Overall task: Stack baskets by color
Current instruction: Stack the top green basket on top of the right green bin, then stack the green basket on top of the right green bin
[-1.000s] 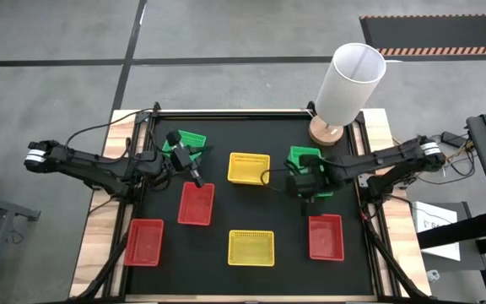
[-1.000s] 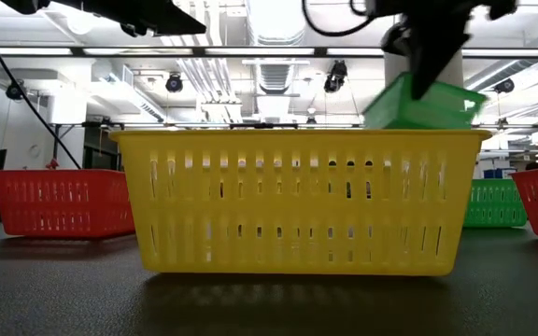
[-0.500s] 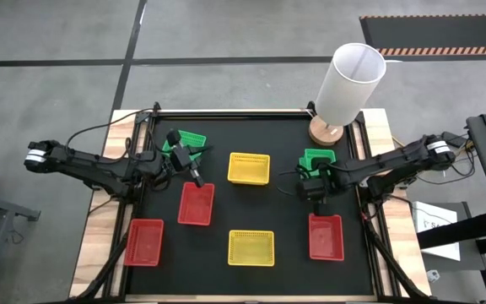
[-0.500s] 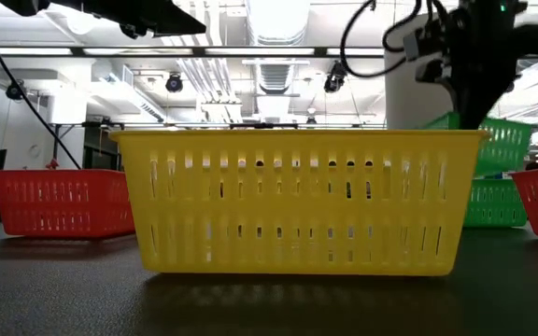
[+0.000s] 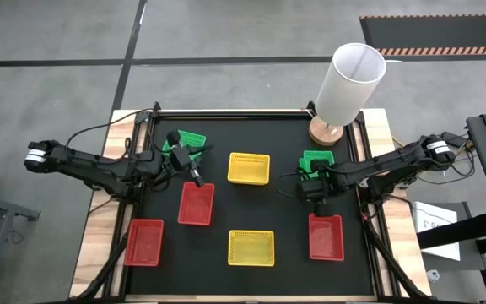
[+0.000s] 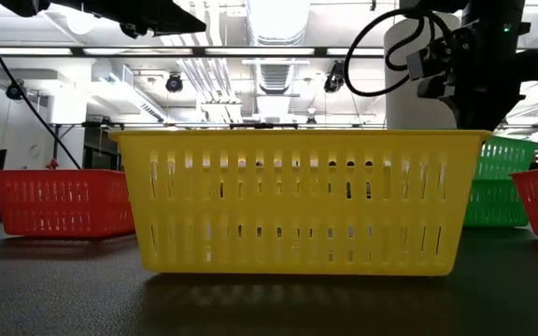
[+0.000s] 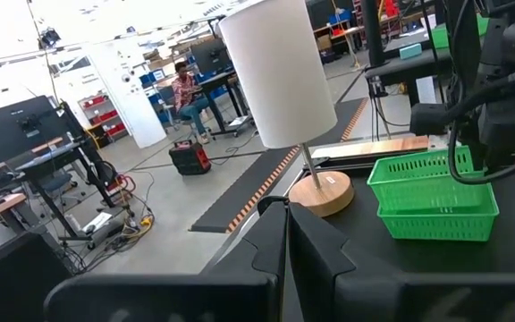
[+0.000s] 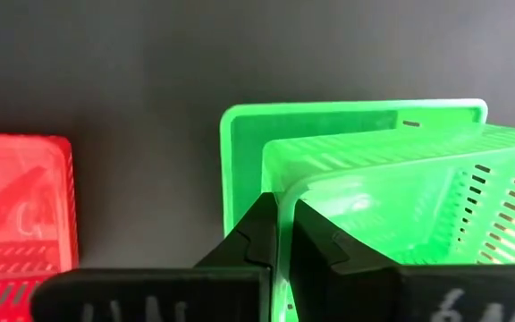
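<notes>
My right gripper (image 5: 314, 177) is shut on a green basket (image 8: 401, 206) that sits partly inside a second green basket (image 8: 244, 152) at the table's right, by the white cylinder (image 5: 350, 80). In the low view the pair shows as an upper basket (image 6: 507, 157) over a lower one (image 6: 493, 203). A third green basket (image 5: 190, 139) stands far left. My left gripper (image 5: 198, 179) hovers shut and empty above a red basket (image 5: 196, 203). Two more red baskets (image 5: 144, 241) (image 5: 326, 236) and two yellow ones (image 5: 249, 168) (image 5: 251, 247) rest on the mat. My right gripper pinches the rim of one wall of the upper green basket (image 8: 280, 192), one finger inside the basket and one outside. The fingers come steeply from above. The basket is a little tilted, its lower part inside the green basket below.
The tall white cylinder on its wooden base (image 5: 327, 131) stands just beyond the green pair. The near yellow basket (image 6: 297, 201) fills the middle of the low view. The black mat has bare room in the middle between the baskets (image 5: 251, 207).
My right gripper has carried the green basket toward the table's right edge and down. The basket hung tilted in the air a second ago and now sits in the other green basket.
</notes>
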### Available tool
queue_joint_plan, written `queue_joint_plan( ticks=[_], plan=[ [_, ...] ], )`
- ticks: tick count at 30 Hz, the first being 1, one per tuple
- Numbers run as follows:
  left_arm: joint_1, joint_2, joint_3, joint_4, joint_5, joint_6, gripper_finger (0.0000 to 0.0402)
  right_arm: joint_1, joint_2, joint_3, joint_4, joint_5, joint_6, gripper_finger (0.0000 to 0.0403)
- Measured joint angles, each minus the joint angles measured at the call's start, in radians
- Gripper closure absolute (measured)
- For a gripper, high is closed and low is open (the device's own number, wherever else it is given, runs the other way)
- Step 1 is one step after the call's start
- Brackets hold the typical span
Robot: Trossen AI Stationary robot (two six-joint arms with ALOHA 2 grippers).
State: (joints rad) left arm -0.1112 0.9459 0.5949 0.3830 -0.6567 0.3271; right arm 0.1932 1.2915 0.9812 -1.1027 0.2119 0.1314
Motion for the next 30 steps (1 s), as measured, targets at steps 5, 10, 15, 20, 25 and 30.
queue_joint_plan(
  ticks=[5,10,15,20,25,30],
  plan=[
    [0.0,0.0,-0.008,0.001,0.0,0.0,0.0402,-0.011,0.0,-0.004,0.022,-0.001,0.023,0.0367],
    [0.0,0.0,-0.011,0.002,0.0,0.0,0.0402,-0.024,0.0,-0.005,0.023,0.0,0.042,0.0327],
    [0.0,0.0,-0.011,0.002,0.0,0.0,0.0402,-0.024,0.0,0.025,0.023,-0.002,0.042,0.0298],
    [0.0,0.0,-0.013,0.002,-0.001,0.0,0.0402,-0.024,-0.006,0.074,0.025,-0.003,0.019,0.0287],
    [0.0,0.0,-0.013,0.003,-0.001,-0.005,0.0402,-0.024,-0.035,0.082,0.053,-0.004,-0.025,0.0293],
    [0.0,0.0,-0.014,0.003,-0.001,-0.023,0.0402,-0.024,-0.1,0.023,0.127,-0.003,-0.047,0.0333]
  ],
)
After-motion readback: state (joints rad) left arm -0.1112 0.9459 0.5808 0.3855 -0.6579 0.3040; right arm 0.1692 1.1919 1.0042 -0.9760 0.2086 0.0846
